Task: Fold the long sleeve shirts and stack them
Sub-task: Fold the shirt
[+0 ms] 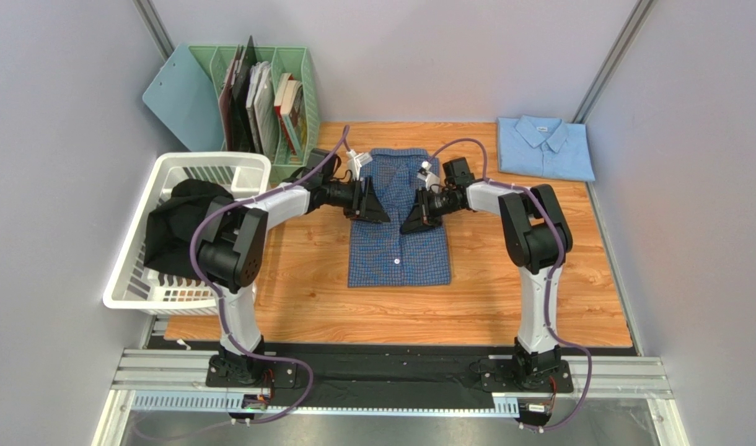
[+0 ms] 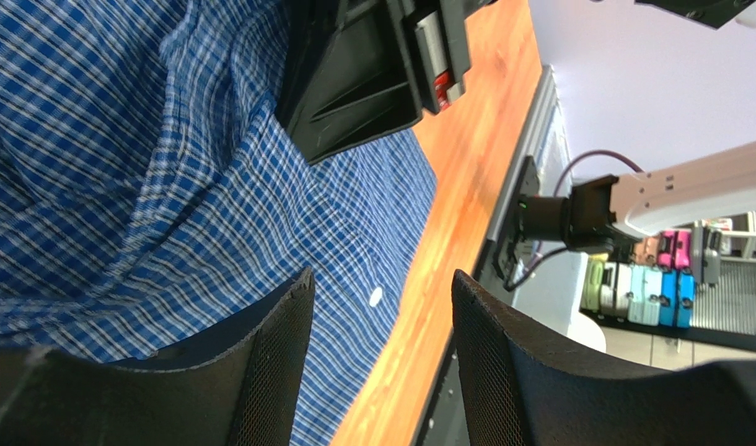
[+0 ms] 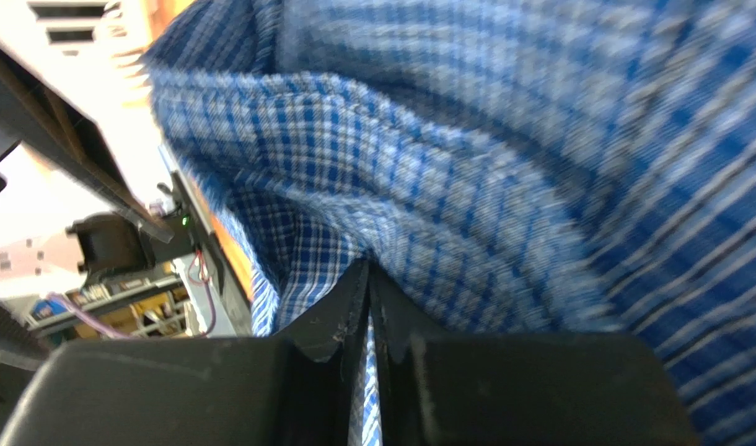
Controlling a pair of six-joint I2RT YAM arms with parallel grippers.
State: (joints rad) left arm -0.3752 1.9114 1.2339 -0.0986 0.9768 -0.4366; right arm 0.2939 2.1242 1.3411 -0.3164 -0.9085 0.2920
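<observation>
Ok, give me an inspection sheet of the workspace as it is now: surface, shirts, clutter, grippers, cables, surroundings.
Surface: wooden table, no spills seen.
Job's things: checked shirt lies at the centre, buttoned front up; pale blue shirt lies folded at the far right corner.
Clutter: white basket at the left edge holds a dark garment; behind it stand a green file rack with books and a teal clipboard.
Grippers: left gripper open over the checked shirt; right gripper shut on a fold of it.
Cables: purple cables loop along both arms, no snag seen.
Surroundings: grey walls on three sides.
</observation>
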